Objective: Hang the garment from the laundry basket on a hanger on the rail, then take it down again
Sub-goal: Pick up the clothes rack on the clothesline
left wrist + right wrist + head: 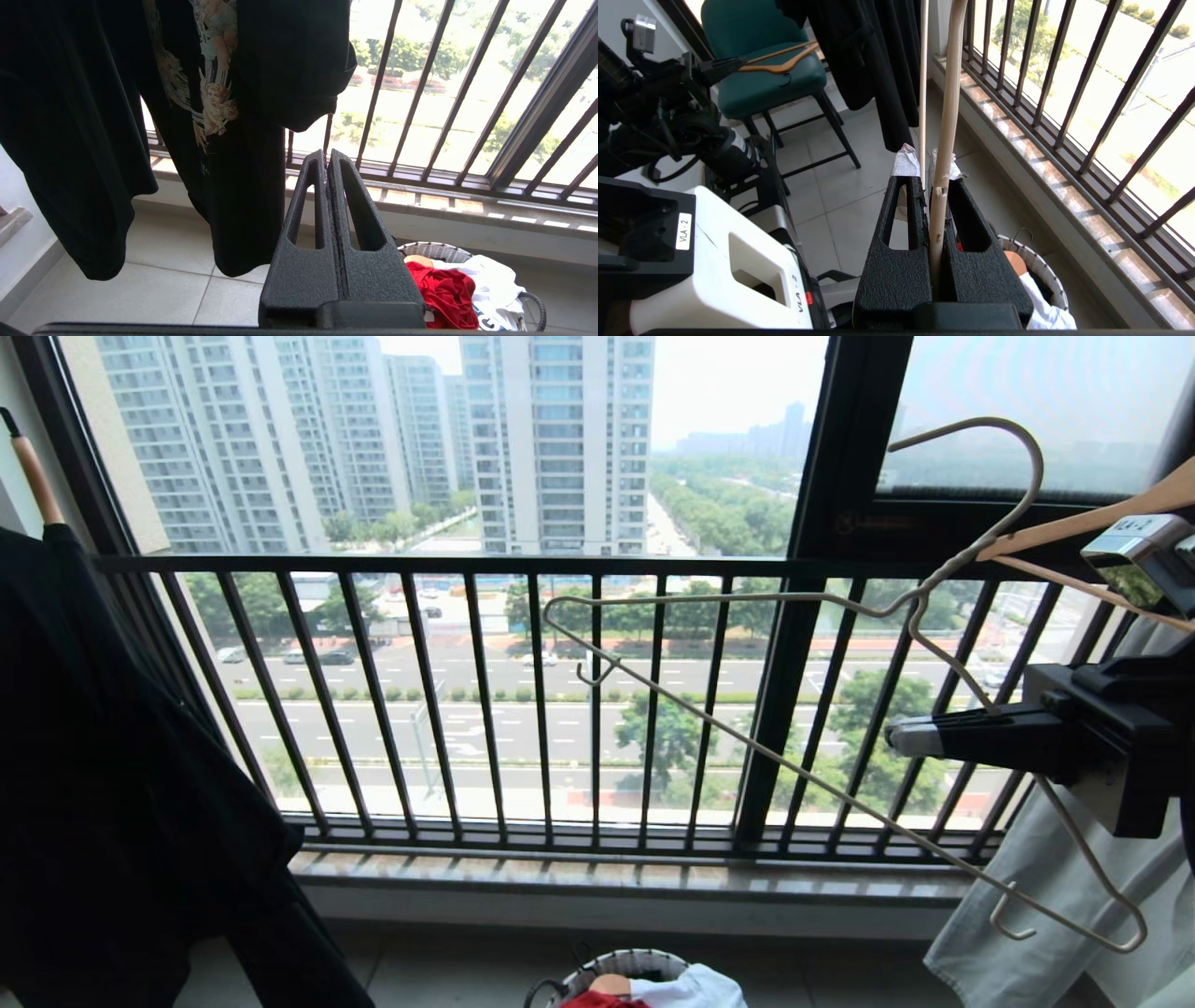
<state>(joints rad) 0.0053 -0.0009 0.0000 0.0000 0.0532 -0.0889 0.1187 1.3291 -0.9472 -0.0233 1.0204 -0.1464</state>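
Right end effector (901,737) grips hanger (747,728) (wrist shows pinch).

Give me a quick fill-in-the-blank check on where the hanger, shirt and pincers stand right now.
1. The right pincer is shut on the ____, an off-white wire one.
2. The red T-shirt lies in the ____, not yet hung.
3. The left pincer is shut and holds ____.
4. Beyond the hanger runs a black ____ with vertical bars.

Missing words: hanger; basket; nothing; railing
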